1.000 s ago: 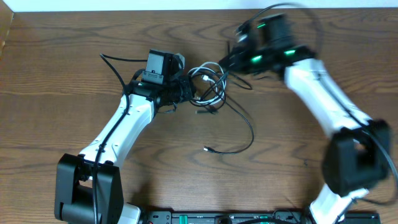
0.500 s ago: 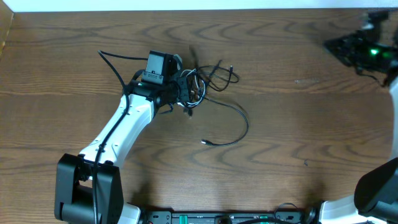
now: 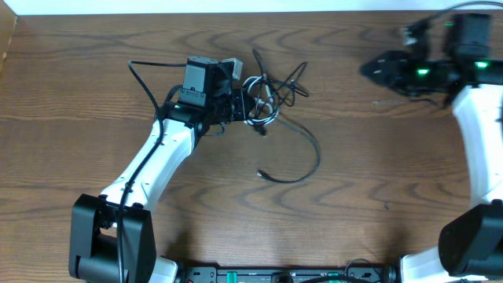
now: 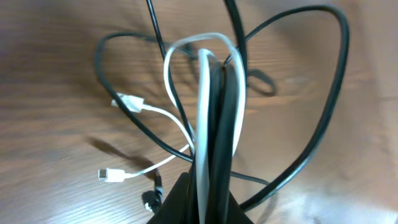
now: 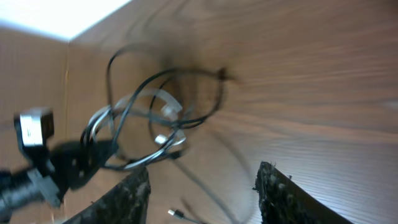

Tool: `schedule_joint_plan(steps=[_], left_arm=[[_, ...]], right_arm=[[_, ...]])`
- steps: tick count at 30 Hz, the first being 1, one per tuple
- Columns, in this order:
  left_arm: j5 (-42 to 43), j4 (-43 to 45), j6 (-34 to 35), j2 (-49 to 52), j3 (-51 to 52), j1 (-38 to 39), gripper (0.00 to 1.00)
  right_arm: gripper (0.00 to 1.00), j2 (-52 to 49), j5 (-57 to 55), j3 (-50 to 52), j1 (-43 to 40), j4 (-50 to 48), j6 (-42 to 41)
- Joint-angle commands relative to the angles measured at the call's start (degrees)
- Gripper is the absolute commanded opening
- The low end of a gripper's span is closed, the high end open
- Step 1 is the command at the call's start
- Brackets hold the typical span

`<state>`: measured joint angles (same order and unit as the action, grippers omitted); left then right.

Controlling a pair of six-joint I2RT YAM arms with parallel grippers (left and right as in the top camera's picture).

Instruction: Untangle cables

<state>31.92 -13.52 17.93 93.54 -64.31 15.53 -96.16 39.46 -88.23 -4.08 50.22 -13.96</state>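
Observation:
The cables (image 3: 267, 93) form a small tangle of black cords and one white cord at the table's upper middle. My left gripper (image 3: 242, 106) is shut on a bundle of them. In the left wrist view, the white cord (image 4: 204, 124) and black cords (image 4: 229, 124) run straight up from the closed jaws, and two white plugs (image 4: 127, 101) hang above the wood. One black cord (image 3: 310, 153) curves down to a free plug (image 3: 262, 174). My right gripper (image 3: 373, 69) hovers far to the right, open and empty. Its fingers (image 5: 134, 199) frame the distant tangle (image 5: 155, 118).
The left arm's thicker black wire (image 3: 145, 75) loops beside its wrist. The table's far edge meets a white wall (image 3: 236, 6) at the top. A black equipment bar (image 3: 283, 275) lines the near edge.
The right gripper left the tangle, swung to the far right, came partly back and opened. The left gripper kept its hold, and the tangle shifted slightly.

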Motion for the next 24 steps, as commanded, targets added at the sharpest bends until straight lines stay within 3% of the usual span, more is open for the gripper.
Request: schedule_joint_plan(steps=[1,10,24], left_arm=[[8.0,1.6,-0.3,0.1,-0.3,-0.1,0.08],[8.0,2.3,7.3,0.1,-0.3,-0.1,0.07],[12.1,2.5,10.5,0.1,-0.3,-0.1,0.07]], right_arm=[[0.55,0.1,1.2,-0.2,5.9,0.1,1.8],[0.57,-1.3,-7.0,-0.2,19.0,-4.2,-4.7],[0.53,-10.9,-12.0,-0.2,26.9,-15.1,-14.8]])
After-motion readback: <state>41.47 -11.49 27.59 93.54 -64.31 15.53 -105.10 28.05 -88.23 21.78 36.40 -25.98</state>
